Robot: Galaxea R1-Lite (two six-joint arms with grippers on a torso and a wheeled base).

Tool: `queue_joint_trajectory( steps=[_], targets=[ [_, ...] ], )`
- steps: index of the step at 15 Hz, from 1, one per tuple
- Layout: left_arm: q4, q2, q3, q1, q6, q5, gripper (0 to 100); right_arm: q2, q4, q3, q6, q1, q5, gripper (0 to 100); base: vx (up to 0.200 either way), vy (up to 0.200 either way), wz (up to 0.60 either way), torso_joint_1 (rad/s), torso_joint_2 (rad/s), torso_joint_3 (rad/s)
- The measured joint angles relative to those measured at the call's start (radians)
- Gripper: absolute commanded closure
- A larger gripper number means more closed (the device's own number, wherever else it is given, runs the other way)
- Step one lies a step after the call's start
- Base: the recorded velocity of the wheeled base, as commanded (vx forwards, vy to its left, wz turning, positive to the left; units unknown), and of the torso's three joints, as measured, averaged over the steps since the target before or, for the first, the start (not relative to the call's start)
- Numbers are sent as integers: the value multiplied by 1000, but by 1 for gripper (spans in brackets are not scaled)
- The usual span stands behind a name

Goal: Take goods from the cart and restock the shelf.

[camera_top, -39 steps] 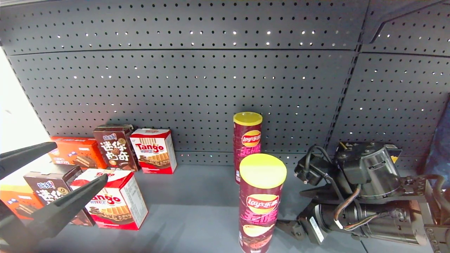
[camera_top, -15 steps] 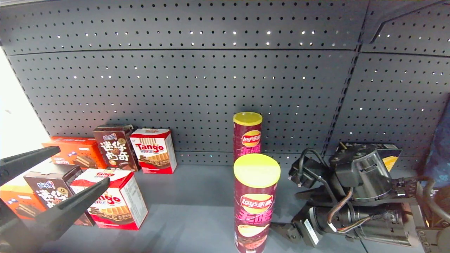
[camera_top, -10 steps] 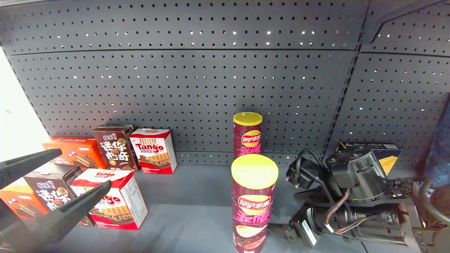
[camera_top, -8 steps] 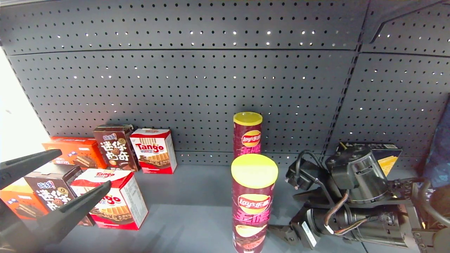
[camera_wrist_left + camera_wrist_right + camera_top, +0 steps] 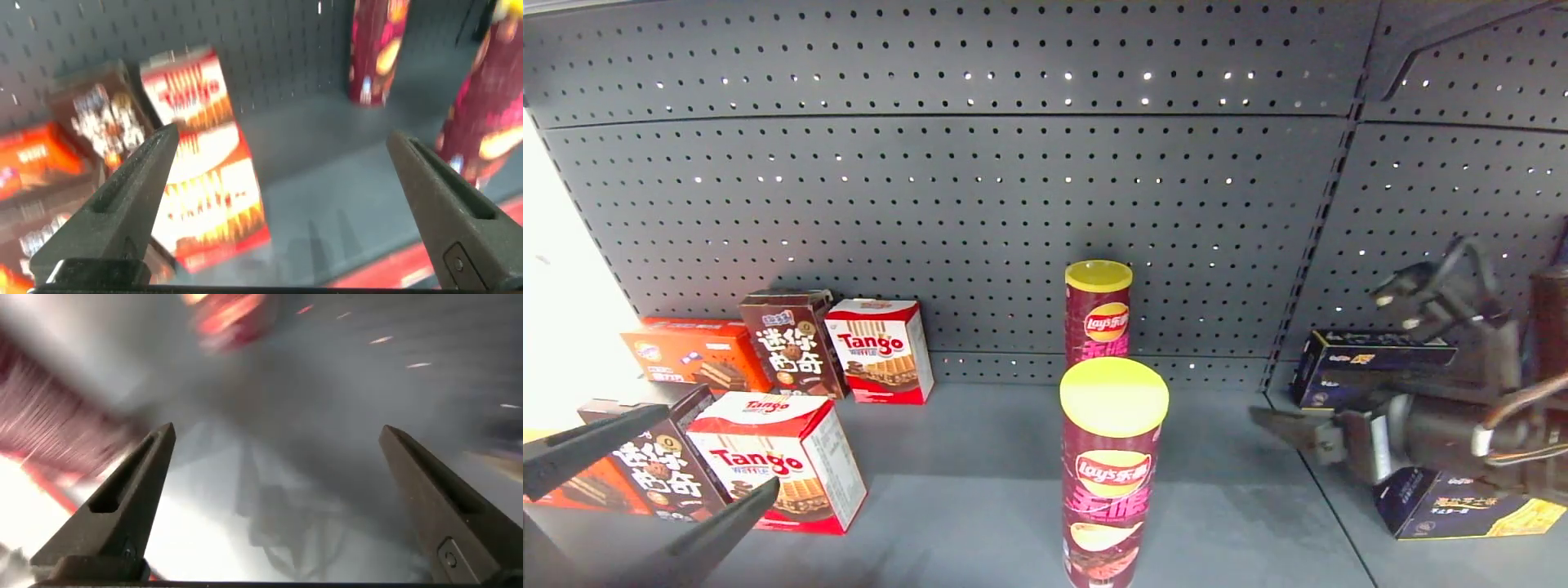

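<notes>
Two maroon chip cans with yellow lids stand upright on the grey shelf (image 5: 964, 490). The back can (image 5: 1098, 314) is against the pegboard and the front can (image 5: 1112, 474) is directly before it, free of any grip. My right gripper (image 5: 278, 431) is open and empty, well to the right of the front can; one of its fingers (image 5: 1286, 426) points toward it. A blurred maroon can (image 5: 49, 416) lies off to one side of that gripper. My left gripper (image 5: 720, 446) (image 5: 282, 163) is open and empty, in front of the wafer boxes (image 5: 208, 188) at the shelf's left.
Red-and-white wafer boxes (image 5: 784, 461), brown boxes (image 5: 792, 343) and an orange box (image 5: 690, 355) crowd the shelf's left. Dark boxes (image 5: 1372, 355) (image 5: 1454, 502) sit at the right, past an upright post. Bare shelf floor lies between the left boxes and the cans.
My right gripper has pulled away from the front can to the right. The can stays standing. My left gripper has sunk lower.
</notes>
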Motion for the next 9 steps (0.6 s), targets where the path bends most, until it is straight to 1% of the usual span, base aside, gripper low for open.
queue_joint_trajectory(
  steps=[1, 3, 4, 6, 7, 8, 9],
  targets=[
    [2, -24, 31, -1, 2, 3, 0, -85, -1, 27, 4, -82, -5, 0, 0, 0, 0, 0, 0, 0],
    [4, -89, 101, -1, 25, 24, 0, -279, -1, 126, 8, -258, -14, 0, 0, 0, 0, 0, 0, 0],
    [7, -121, 139, -1, 40, 37, 0, -382, -1, 193, 8, -347, -24, 0, 0, 0, 0, 0, 0, 0],
    [6, -187, 212, -1, 67, 46, 0, -591, 0, 344, 7, -511, -44, 0, 0, 0, 0, 0, 0, 0],
    [8, -228, 255, -1, 74, 47, 0, -705, 6, 424, 4, -576, -49, 0, 0, 0, 0, 0, 0, 0],
    [8, -269, 291, 0, 77, 49, 0, -821, 23, 495, -2, -622, -51, 0, 0, 0, 0, 0, 0, 0],
    [10, -305, 316, 1, 78, 52, 0, -916, 43, 549, -7, -649, -52, 0, 0, 0, 0, 0, 0, 0]
  ],
)
